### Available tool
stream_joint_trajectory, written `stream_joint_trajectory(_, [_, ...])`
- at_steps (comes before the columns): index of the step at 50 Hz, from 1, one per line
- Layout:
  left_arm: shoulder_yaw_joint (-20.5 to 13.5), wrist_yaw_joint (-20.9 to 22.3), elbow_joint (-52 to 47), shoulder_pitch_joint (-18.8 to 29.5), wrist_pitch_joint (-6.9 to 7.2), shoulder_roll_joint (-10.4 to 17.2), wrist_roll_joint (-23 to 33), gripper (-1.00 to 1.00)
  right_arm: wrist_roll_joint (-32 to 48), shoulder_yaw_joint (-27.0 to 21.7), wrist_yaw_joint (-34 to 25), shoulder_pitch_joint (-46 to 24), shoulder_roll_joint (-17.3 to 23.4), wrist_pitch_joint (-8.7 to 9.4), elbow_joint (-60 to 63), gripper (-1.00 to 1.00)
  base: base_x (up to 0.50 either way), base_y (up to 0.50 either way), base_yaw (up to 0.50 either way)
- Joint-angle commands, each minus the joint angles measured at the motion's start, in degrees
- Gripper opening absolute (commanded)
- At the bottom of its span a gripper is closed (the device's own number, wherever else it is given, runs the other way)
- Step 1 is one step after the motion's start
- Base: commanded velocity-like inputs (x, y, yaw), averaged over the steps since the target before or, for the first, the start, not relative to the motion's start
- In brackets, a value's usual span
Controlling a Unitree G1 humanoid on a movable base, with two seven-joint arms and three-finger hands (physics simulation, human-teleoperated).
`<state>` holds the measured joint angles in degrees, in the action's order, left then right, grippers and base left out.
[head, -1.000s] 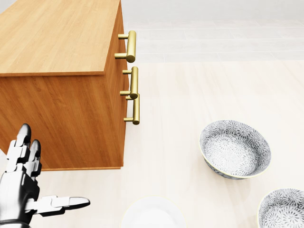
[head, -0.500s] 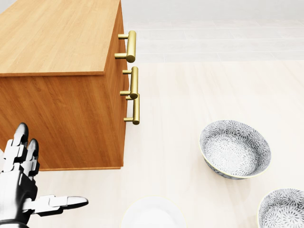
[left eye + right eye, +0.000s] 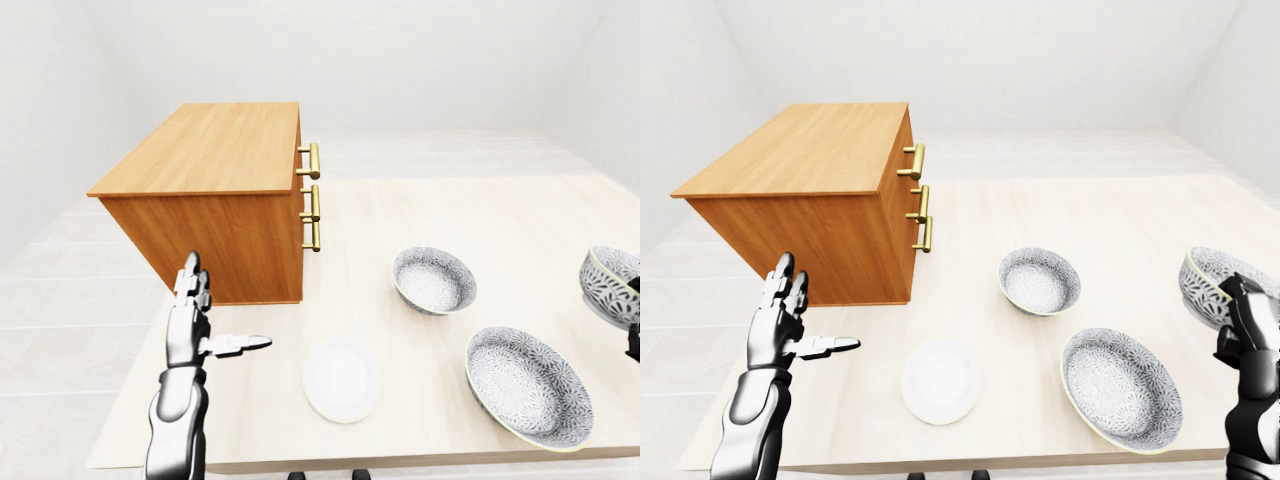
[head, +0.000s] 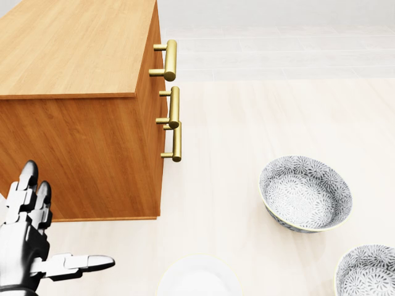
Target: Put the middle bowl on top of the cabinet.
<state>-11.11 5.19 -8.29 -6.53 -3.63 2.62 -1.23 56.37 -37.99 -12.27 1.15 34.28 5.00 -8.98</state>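
The left robot hand (image 4: 24, 246) has edged slightly left in head view.

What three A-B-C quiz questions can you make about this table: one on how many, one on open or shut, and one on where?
1. How many bowls are there?
A. one
B. two
C. three

2. How is the left hand?
A. shut in a fist
B. open, fingers spread
C. shut on a bowl

3. Where is the plate?
A. on the table
B. in a bowl
C. in the left hand

Answers:
1 C: the left-eye view shows three patterned bowls, one at its right edge.
2 B: the fingers point up, the thumb sticks out sideways, and nothing is between them.
3 A: the white plate lies flat on the tabletop, apart from the bowls and the hand.
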Motion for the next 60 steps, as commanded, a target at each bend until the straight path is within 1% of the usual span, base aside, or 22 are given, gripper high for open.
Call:
stream_joint_trajectory(1, [-0.2,0.2,0.9,0.1,-0.58,0.2,-0.3,1.00,4.0,1.2,-2.5,-3.8,-0.9,0.00,6.2,-1.00,0.00,0.00,0.00])
stream_joint_trajectory(3, [-0.2,0.3,0.8,-0.1,-0.75,0.2,-0.4,1.00,4.8,2.0,-3.0,-4.3,-1.0,0.00,6.8,-1.00,0.00,0.00,0.00])
stream_joint_trajectory(6, [-0.2,0.3,0.8,0.0,-0.62,0.2,-0.4,1.00,5.2,2.7,-3.8,-4.9,-1.0,0.00,8.2,-1.00,0.00,0.00,0.00])
stream_joint_trajectory(10, [0.0,0.4,0.4,-0.5,-0.90,0.0,-0.2,1.00,6.1,3.4,-6.4,-7.2,-0.3,0.00,11.0,-1.00,0.00,0.00,0.00])
stream_joint_trajectory(16, [0.1,0.6,-0.1,-0.9,-0.91,-0.1,-0.2,1.00,7.7,5.3,-7.9,-10.3,0.4,0.00,12.9,-1.00,0.00,0.00,0.00])
stream_joint_trajectory(19, [0.1,0.7,0.4,-0.8,-1.26,-0.1,-0.2,1.00,8.4,6.8,-8.5,-12.1,0.4,0.00,13.5,-1.00,0.00,0.00,0.00])
stream_joint_trajectory(29, [-0.6,1.0,0.0,-0.7,-0.86,0.1,-0.8,1.00,10.9,12.6,-11.3,-21.2,1.6,0.00,13.3,-1.00,0.00,0.00,0.00])
stream_joint_trajectory(30, [-0.7,1.1,0.0,-0.7,-0.91,0.2,-1.0,1.00,11.5,13.8,-12.4,-22.9,1.7,0.00,14.1,-1.00,0.00,0.00,0.00])
stream_joint_trajectory(32, [-0.8,1.1,0.0,-0.7,-0.84,0.2,-1.0,1.00,11.9,14.4,-13.1,-23.5,1.8,0.00,14.2,-1.00,0.00,0.00,0.00])
stream_joint_trajectory(34, [-0.9,1.3,-0.2,-1.0,-1.02,0.1,-1.1,1.00,12.6,16.0,-14.5,-25.6,1.5,0.00,15.0,-1.00,0.00,0.00,0.00])
stream_joint_trajectory(37, [-0.9,1.4,-0.4,-1.2,-0.96,0.1,-1.2,1.00,13.2,17.2,-14.5,-27.2,1.0,0.00,14.5,-1.00,0.00,0.00,0.00])
stream_joint_trajectory(40, [-1.3,1.8,-1.3,-1.7,-0.74,0.1,-1.6,1.00,13.4,19.2,-13.4,-28.9,-0.7,0.00,13.2,-1.00,0.00,0.00,0.00])
stream_joint_trajectory(47, [-1.6,2.2,-1.8,-2.3,-0.99,-0.2,-1.7,1.00,13.3,21.8,-11.1,-32.2,-2.6,0.00,9.3,-1.00,0.00,0.00,0.00])
stream_joint_trajectory(51, [-1.7,2.3,-1.5,-2.3,-1.28,-0.3,-1.5,1.00,13.5,23.4,-11.1,-34.1,-3.8,0.00,7.8,-1.00,0.00,0.00,0.00])
stream_joint_trajectory(60, [-1.8,2.4,-0.9,-2.1,-1.37,-0.3,-1.4,1.00,13.1,26.1,-10.1,-38.4,-6.5,0.00,5.1,-1.00,0.00,0.00,0.00])
